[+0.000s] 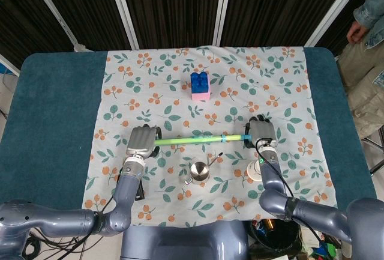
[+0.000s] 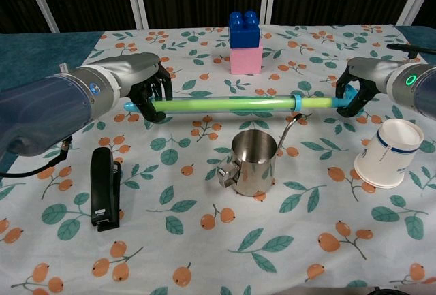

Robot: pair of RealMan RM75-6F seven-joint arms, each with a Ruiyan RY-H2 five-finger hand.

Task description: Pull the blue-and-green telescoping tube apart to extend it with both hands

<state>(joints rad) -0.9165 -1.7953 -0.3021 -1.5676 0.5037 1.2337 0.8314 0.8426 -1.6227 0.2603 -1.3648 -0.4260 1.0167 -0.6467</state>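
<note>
The telescoping tube (image 1: 192, 140) (image 2: 225, 105) is held level above the floral cloth, stretched out between both hands. Most of its length is green, with a blue ring (image 2: 297, 102) near the right end and blue tips at both ends. My left hand (image 1: 141, 142) (image 2: 139, 84) grips the left end, fingers wrapped around it. My right hand (image 1: 261, 133) (image 2: 361, 85) grips the right blue end. The tube's ends stick out just past the fingers.
A steel cup (image 2: 252, 163) (image 1: 200, 172) stands just in front of the tube's middle. A paper cup (image 2: 388, 153) lies by my right hand, a black stapler (image 2: 105, 187) front left. A blue-and-pink block stack (image 1: 200, 86) stands behind.
</note>
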